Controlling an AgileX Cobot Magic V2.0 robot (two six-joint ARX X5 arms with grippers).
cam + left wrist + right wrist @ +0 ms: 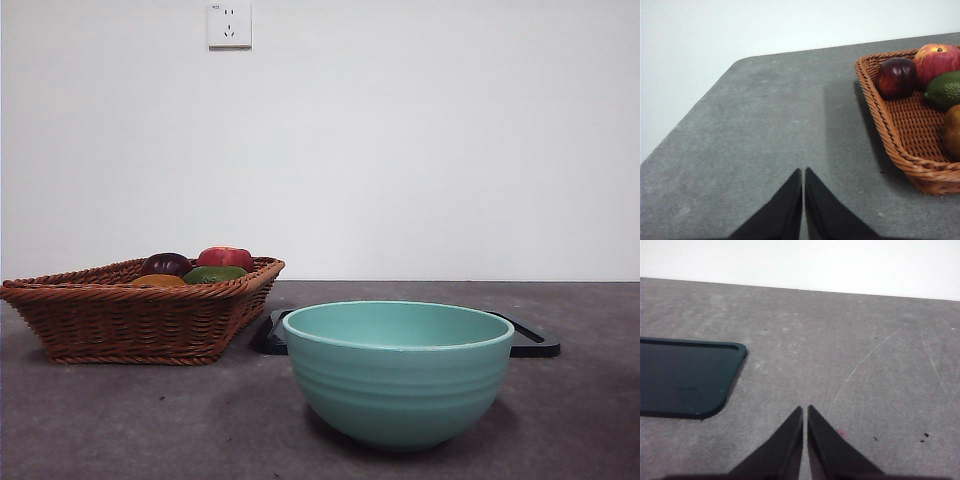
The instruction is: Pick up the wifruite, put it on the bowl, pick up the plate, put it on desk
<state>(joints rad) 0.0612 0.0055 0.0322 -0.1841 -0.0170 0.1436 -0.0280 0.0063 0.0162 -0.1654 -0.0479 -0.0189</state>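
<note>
Teal bowl nearest, unmarked, wicker basket behind

- Wifruite: small oval fruit, dull golden-brown skin; lies in the wicker basket at about 9 o'clock in the front view, mostly hidden behind the rim.
- Bowl: deep, round, glossy teal-green, faint horizontal ridges outside; stands upright and empty on the desk, at about 6 o'clock, nearest the camera.
- Plate: flat, dark, rounded corners; lies flat just behind the bowl.
- Desk: dark grey, matte, mottled.
</note>
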